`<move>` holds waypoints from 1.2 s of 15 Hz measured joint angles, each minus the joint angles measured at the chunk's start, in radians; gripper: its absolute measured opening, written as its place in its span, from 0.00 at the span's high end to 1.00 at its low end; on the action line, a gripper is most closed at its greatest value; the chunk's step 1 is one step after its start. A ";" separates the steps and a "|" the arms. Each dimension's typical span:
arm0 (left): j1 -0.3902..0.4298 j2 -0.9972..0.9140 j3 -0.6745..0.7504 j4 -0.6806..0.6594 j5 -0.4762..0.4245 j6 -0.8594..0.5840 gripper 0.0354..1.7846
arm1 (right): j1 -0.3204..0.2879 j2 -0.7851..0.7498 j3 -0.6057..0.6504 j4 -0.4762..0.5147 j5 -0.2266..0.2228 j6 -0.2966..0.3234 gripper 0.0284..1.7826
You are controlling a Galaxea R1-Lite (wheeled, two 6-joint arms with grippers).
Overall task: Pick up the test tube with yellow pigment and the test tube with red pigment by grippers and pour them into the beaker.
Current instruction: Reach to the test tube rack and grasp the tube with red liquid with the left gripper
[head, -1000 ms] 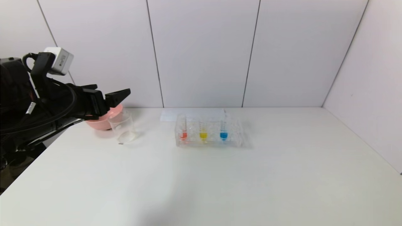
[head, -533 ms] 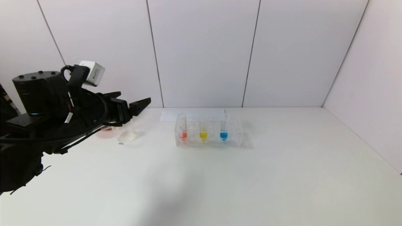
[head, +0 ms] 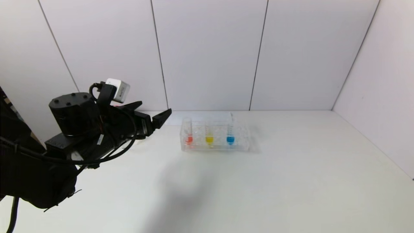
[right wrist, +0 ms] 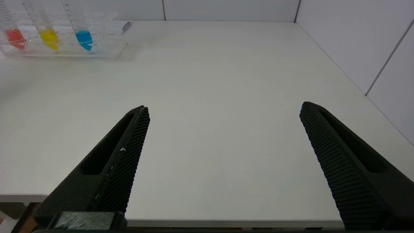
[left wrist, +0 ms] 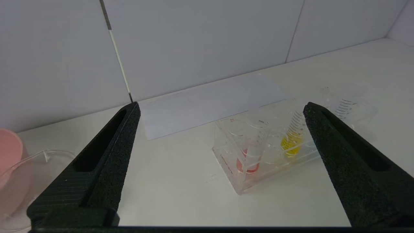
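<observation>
The test tube with red pigment (head: 188, 135) and the test tube with yellow pigment (head: 209, 137) stand upright in a clear rack (head: 239, 144) at mid-table. My left gripper (head: 155, 108) is open and empty. It hovers left of the rack and apart from it. In the left wrist view the left gripper (left wrist: 221, 106) frames the red tube (left wrist: 250, 155) and the yellow tube (left wrist: 292, 136). The beaker (left wrist: 38, 161) shows only there, off to the side; my arm hides it in the head view. My right gripper (right wrist: 224, 106) is open and empty near the table's front edge.
A blue-liquid tube (head: 230, 137) stands at the rack's right end. A white sheet (head: 197, 118) lies behind the rack. A pink bowl (left wrist: 8, 152) sits by the beaker. Walls close the back and right sides.
My left arm has swung right and lower towards the rack, still open. It now covers the beaker and the pink bowl in the head view.
</observation>
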 joint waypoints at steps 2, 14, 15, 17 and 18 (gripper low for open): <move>-0.026 0.038 0.017 -0.054 0.018 0.000 0.01 | 0.000 0.000 0.000 0.000 0.000 0.000 0.05; -0.124 0.203 0.001 -0.134 0.149 0.007 0.01 | 0.000 0.000 0.000 0.000 0.000 0.000 0.05; -0.130 0.217 -0.008 -0.135 0.149 0.007 0.01 | 0.001 0.000 0.000 0.000 0.000 0.000 0.05; -0.138 0.240 -0.023 -0.134 0.151 0.007 0.01 | 0.000 0.000 0.000 0.000 0.000 0.000 0.05; -0.139 0.251 -0.034 -0.133 0.151 0.007 0.01 | 0.000 0.000 0.000 0.000 0.000 0.000 0.05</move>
